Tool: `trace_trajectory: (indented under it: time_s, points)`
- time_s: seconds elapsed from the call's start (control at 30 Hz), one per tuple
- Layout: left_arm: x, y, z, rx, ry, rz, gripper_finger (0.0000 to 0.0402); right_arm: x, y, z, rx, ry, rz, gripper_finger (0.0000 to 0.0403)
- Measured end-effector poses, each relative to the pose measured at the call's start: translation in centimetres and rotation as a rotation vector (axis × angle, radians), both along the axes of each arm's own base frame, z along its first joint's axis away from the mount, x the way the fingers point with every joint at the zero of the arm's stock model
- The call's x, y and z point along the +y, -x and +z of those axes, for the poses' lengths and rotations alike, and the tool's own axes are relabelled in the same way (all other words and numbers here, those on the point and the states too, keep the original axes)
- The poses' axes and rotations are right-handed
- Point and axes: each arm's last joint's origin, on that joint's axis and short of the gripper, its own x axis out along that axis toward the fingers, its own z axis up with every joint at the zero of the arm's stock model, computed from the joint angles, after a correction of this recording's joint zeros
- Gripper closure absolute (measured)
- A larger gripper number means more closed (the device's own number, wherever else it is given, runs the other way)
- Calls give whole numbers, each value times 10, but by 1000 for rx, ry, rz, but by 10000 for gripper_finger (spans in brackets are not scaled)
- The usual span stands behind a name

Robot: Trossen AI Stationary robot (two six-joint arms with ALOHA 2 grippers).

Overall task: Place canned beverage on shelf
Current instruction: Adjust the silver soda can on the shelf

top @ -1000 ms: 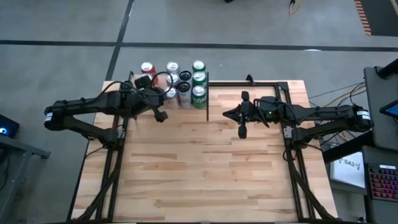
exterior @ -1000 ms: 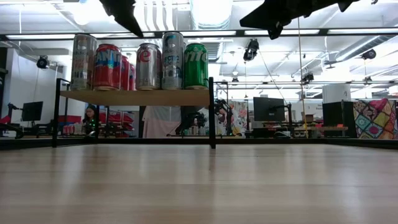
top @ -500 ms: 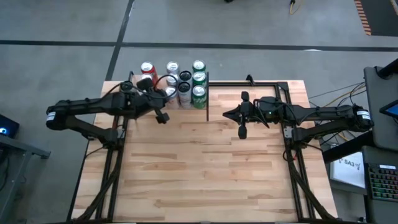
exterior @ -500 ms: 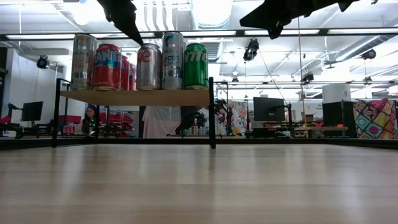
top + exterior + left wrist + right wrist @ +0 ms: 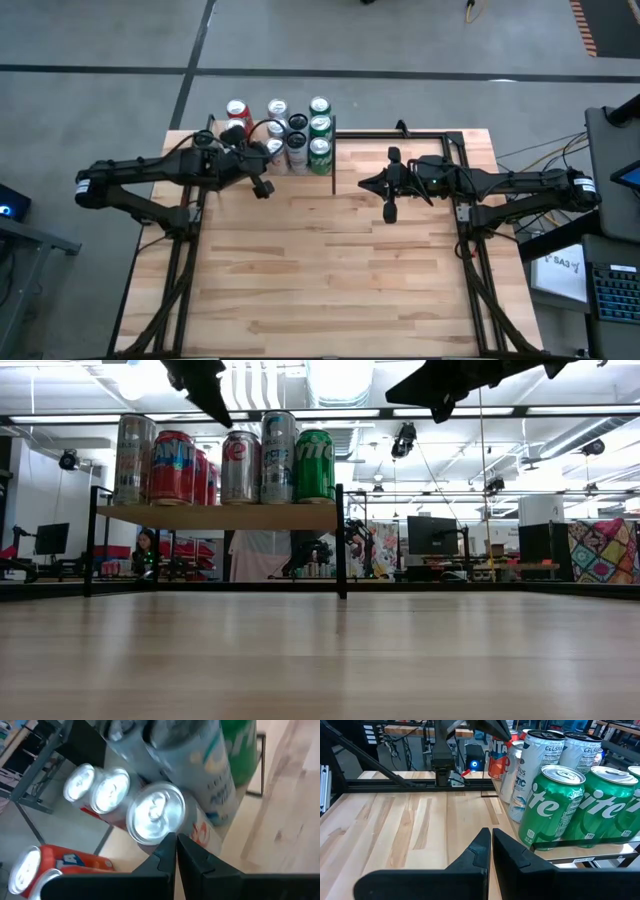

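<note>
Wooden shelf with black posts sits at the desk's far left edge, crowded with cans: green cans in its right row, silver cans in the middle, red cans on the left. Left claw clenched, holding nothing, hangs just near-side of the shelf, above a silver can with orange print. Right claw clenched, empty, over bare desk right of the shelf, well apart from it. A person sits in the room behind.

Cans stand on the shelf at the table's far left corner.
</note>
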Motion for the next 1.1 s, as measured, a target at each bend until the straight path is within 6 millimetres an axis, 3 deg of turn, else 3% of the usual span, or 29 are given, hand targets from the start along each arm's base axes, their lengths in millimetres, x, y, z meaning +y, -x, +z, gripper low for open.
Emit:
trace_trajectory:
  time_s: [0.2,0.6,1.1]
  points:
    - [2,2,7,9,-83,36,402,0,0,0,0,0,0,394]
    - [4,-6,-7,74,-97,42,402,0,0,0,0,-10,-2,394]
    - [3,-7,6,44,-110,15,402,0,0,0,4,-10,-2,394]
